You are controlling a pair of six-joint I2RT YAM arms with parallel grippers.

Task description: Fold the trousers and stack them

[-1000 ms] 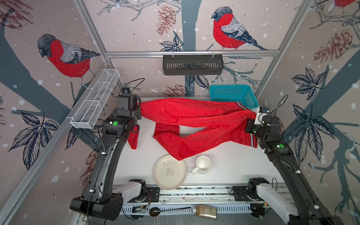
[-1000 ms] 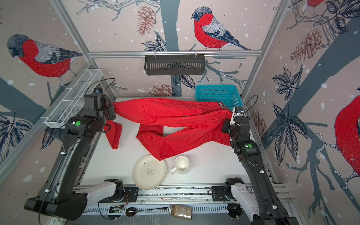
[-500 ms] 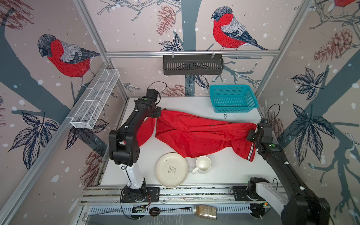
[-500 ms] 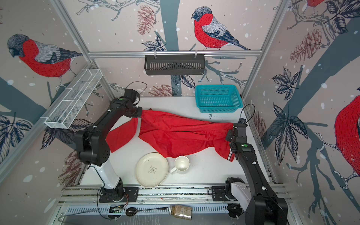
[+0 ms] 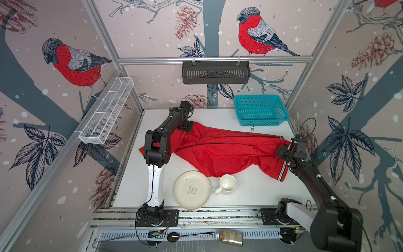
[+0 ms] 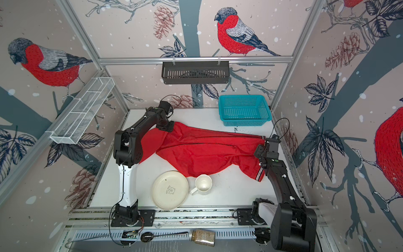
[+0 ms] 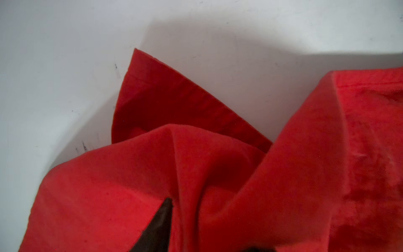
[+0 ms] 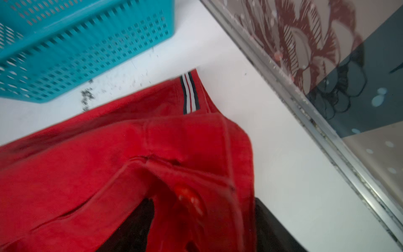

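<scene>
Status: the trousers point(image 5: 222, 150) lie across the middle of the bench point(image 5: 250, 196), doubled into one broad red slab running from the far-left corner to the right edge. It's rumpled, not squared: one leg end sticks out left under the arm and the striped band point(image 5: 282, 172) hangs off the near-right corner. The near edge comes right up to the mug point(image 5: 227, 182), with the plate point(image 5: 192, 189) just beside it. My read is one rough fold at most; flattening, the remaining folds and the stacking are all left. The left fingers point(image 5: 188, 127) sit on the far-left corner of the cloth. In the left wrist view only two dark tips point(image 7: 162, 227) poke through the draped fabric, so I cannot tell whether they pinch it or are spread. The right fingers point(image 5: 282, 150) are at the waist end. In the right wrist view they point(image 8: 133, 224) stand wide apart with the buttoned waistband bunched between them, so they look spread, with the cloth touching but not clamped.
</scene>
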